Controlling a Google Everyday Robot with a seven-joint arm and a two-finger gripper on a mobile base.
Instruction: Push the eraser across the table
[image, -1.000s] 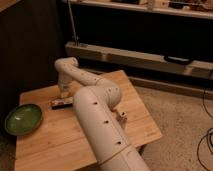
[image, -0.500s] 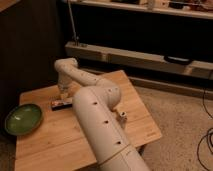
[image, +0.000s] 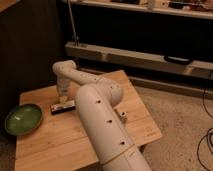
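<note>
Camera view shows the claw (image: 63, 97), its fingers shut, lowered at the far side of the eraser (image: 63, 107), which lies in the left half of the surface (image: 60, 145), nearer its far edge. The claw has shifted a little over the last second, so the push looks barely begun. Bare wood runs toward the near edge; a green bowl (image: 23, 119) sits by the left edge.

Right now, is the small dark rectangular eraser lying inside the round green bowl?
No, the eraser lies on the light wooden table beside the bowl, with the gripper at its far side.
</note>
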